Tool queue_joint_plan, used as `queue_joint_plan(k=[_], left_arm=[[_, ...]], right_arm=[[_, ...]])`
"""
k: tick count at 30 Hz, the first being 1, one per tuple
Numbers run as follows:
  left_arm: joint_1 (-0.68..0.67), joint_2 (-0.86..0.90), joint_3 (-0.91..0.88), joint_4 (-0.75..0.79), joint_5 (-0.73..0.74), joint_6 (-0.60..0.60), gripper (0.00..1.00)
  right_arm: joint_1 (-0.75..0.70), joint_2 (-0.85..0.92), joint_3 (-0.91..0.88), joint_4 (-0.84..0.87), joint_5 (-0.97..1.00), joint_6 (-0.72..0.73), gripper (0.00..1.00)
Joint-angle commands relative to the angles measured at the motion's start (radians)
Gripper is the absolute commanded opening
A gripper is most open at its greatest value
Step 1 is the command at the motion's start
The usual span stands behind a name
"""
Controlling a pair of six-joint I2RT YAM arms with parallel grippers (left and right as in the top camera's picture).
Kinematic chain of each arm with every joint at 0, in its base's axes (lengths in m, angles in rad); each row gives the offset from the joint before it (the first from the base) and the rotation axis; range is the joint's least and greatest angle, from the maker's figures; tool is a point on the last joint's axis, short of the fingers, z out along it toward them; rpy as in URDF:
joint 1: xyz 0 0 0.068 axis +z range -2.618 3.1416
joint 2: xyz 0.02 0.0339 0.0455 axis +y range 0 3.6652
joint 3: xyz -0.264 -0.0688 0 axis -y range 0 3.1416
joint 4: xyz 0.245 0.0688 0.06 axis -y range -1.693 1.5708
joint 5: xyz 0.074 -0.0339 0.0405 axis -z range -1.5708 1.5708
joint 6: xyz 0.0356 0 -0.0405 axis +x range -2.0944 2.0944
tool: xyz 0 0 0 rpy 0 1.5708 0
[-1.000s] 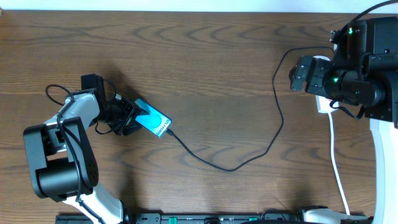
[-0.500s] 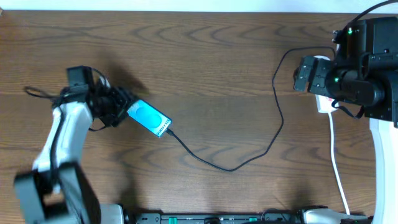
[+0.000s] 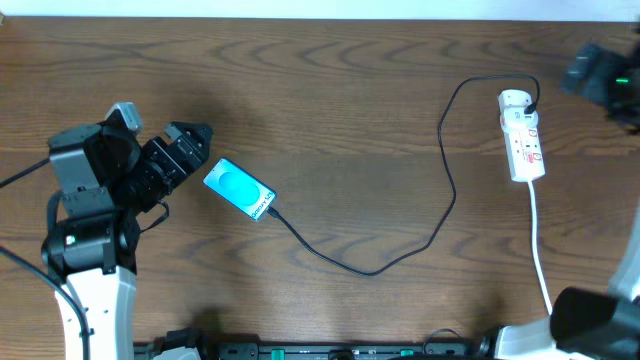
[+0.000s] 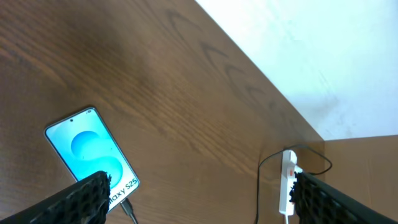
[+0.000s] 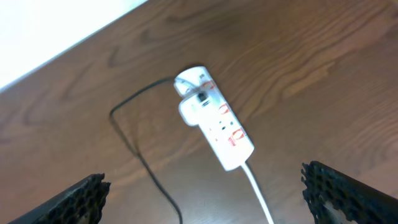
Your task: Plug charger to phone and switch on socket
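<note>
Phone (image 3: pixel 239 189) left, socket (image 3: pixel 522 137) far right, charger (image 3: pixel 372 272) between.

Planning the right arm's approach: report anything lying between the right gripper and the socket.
Nothing visible does. The right gripper, jaws open, looks straight at the socket; the charger cable plugged at its rounded end trails off sideways, outside that path.

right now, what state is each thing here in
phone, flat on the table, screen lit
charger, tip at the phone's bottom edge, looks plugged in; other end in the socket's top
socket, lying flat, switch position too small to tell
left gripper, open, empty, beside the phone, not touching
right gripper, open, empty, above the socket
</note>
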Motion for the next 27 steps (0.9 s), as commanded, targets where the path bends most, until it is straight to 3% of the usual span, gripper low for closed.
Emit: queue_joint_plan(k=[1, 5, 8, 17, 22, 27], left_arm=[[0.003, -0.018, 0.004, -0.006, 0.01, 0.018, 0.94], [0.003, -0.013, 0.004, -0.011, 0.01, 0.018, 0.94], [0.003, -0.011, 0.004, -0.014, 0.01, 0.018, 0.94], [0.003, -0.011, 0.004, -0.03, 0.01, 0.018, 0.94], [0.003, -0.011, 0.004, -0.048, 0.01, 0.018, 0.94], [0.003, -0.011, 0.004, -0.064, 0.01, 0.019, 0.95]], right_arm=[[-0.157, 0.065, 0.006, 0.017, -0.38, -0.105, 0.99], [-0.267, 0.182, 0.006, -0.004, -0.655, -0.224, 0.99], [-0.29, 0.27, 0.008, -0.062, -0.743, -0.334, 0.99], [-0.274, 0.492, 0.053, -0.143, -0.674, -0.516, 0.99], [-0.219, 0.523, 0.053, -0.098, -0.616, -0.632, 0.99], [-0.158, 0.525, 0.053, -0.037, -0.463, -0.631, 0.99]])
